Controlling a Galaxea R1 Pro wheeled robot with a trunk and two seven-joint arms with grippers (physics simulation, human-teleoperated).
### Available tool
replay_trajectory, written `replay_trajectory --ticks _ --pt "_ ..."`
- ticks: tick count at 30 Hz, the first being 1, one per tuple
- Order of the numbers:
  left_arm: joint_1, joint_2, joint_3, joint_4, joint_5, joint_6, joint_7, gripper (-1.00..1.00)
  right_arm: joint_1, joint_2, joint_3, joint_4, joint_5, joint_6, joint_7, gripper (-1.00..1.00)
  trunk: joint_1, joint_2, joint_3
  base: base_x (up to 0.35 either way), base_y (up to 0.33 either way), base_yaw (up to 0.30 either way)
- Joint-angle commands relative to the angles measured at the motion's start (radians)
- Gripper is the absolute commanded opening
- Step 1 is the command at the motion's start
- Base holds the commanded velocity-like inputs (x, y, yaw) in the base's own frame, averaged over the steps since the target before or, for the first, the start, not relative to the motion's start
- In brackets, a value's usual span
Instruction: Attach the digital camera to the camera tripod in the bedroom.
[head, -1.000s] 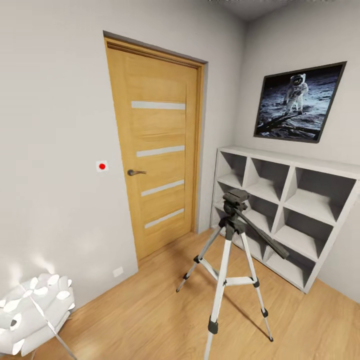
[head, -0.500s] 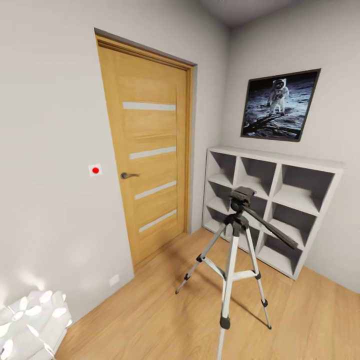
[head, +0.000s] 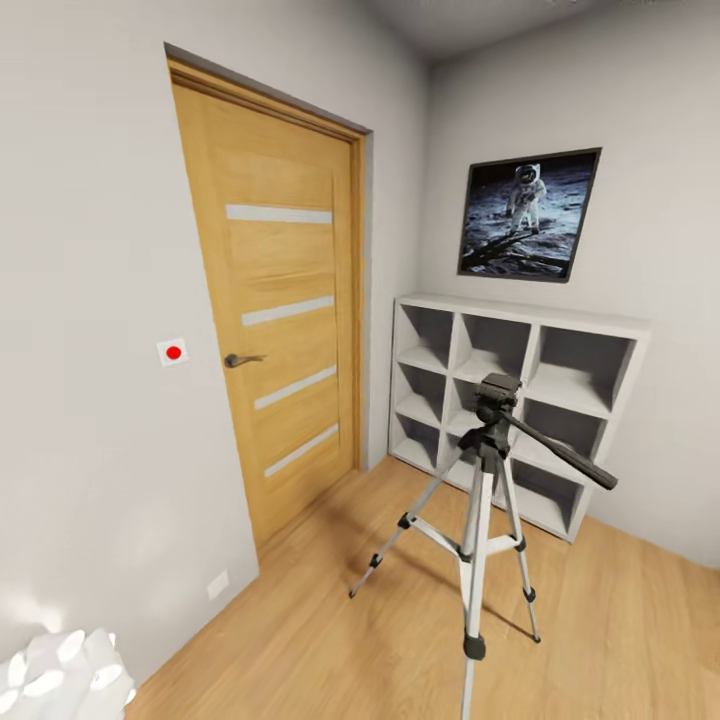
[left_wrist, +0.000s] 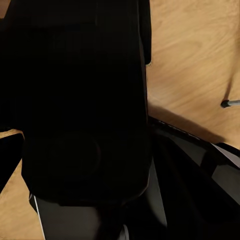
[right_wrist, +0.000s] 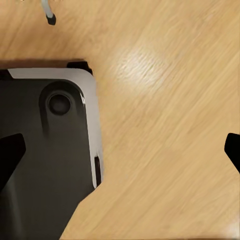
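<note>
The camera tripod (head: 487, 500) stands on the light wood floor (head: 330, 640) of the bedroom, a little right of the middle of the head view, in front of the grey cube shelf (head: 515, 405) that runs along the far wall. Its three silver-grey legs are spread, with black clamps and feet, and its black head carries a long pan handle (head: 560, 452) slanting down to the right. Nothing sits on the head plate.

Left of the tripod is a closed wooden door (head: 275, 330) with four pale horizontal strips and a dark lever handle (head: 240, 359). On the grey wall beside the door is a small white plate with a red dot (head: 172, 351), and low down near the floor a white socket (head: 217, 584). Above the shelf hangs a framed astronaut poster (head: 527, 215). No lettering or brand can be read on any of these. A white lamp shade (head: 60, 680) shows at the lower left corner.

In the left wrist view a large black boxy shape (left_wrist: 80, 110) sits close to the lens, too dark to identify; whether the left fingers are closed on it cannot be told. In the right wrist view the right fingers (right_wrist: 120, 152) are spread wide at both edges with only floor between them, beside the robot's dark base (right_wrist: 45, 160).
</note>
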Motion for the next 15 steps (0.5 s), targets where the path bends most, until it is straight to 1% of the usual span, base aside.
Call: replay_trajectory --ticks 1,7,12,15 --pt "0.0 0.0 -0.001 0.0 0.008 0.004 -0.001 -1.0 -0.001 -0.001 -0.009 0.003 0.01 -0.003 0.002 1.0 0.0 -0.001 0.0 0.091 0.35 -0.24" --pt "0.0 0.0 -0.001 0.0 0.007 0.004 0.0 -1.0 -0.001 0.0 -0.009 0.003 0.01 -0.003 0.002 1.0 0.0 -0.001 0.003 0.114 0.345 -0.24" --pt "0.0 0.0 -0.002 0.0 0.007 0.002 0.0 -1.0 -0.001 -0.001 -0.009 0.003 0.01 -0.003 0.002 1.0 0.0 -0.001 0.005 0.162 0.332 -0.24" --pt "0.0 0.0 -0.002 0.0 0.007 0.002 0.0 -1.0 -0.001 -0.001 -0.009 0.003 0.01 -0.003 0.002 1.0 0.0 -0.001 0.006 0.156 0.269 -0.24"
